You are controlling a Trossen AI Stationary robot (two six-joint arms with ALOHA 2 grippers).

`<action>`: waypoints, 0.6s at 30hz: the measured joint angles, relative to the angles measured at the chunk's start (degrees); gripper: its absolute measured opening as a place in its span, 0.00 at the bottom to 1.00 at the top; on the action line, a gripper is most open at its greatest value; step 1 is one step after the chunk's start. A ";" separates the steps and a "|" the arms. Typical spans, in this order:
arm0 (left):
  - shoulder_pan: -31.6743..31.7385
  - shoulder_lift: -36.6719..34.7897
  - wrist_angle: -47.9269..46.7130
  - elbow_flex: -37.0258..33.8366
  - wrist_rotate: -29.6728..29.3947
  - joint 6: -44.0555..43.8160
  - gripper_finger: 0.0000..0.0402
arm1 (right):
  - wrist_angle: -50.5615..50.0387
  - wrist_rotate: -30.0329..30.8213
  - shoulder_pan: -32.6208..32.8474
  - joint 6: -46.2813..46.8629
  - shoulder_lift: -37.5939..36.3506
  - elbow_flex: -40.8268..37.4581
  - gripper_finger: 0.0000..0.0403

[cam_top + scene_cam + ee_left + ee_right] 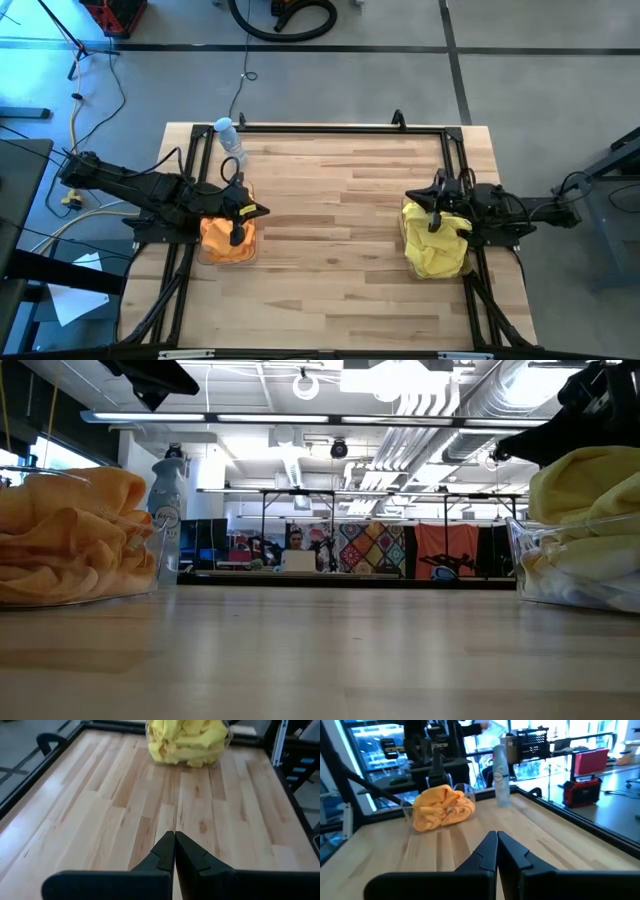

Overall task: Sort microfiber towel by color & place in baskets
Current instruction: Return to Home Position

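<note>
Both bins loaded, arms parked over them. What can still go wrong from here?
1. The yellow towels heap above the rim of the right bin, with the right gripper above them; pulling away could snag one and drag it out.
2. The water bottle stands close behind the left bin, near the left gripper; a wide swing might tip it.

Orange towels (215, 236) at frame left, bright yellow towels (440, 256) at right. The surface (330, 200) is pale streaky wood. Left hand (174, 851) and right hand (497, 851) are black.
</note>
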 joint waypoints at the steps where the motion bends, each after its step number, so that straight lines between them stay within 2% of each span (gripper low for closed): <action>1: -0.15 0.01 0.60 0.00 -0.01 0.07 0.00 | 0.60 -0.68 -0.22 0.01 -0.12 -0.47 0.00; 9: -2.26 0.00 1.06 0.00 0.00 1.06 0.00 | -0.19 -5.82 -0.98 -2.78 -0.40 -2.21 0.00; 18: -5.75 -1.02 1.31 0.02 0.03 3.59 0.00 | -1.07 -4.14 -0.98 -7.56 0.19 -2.21 0.00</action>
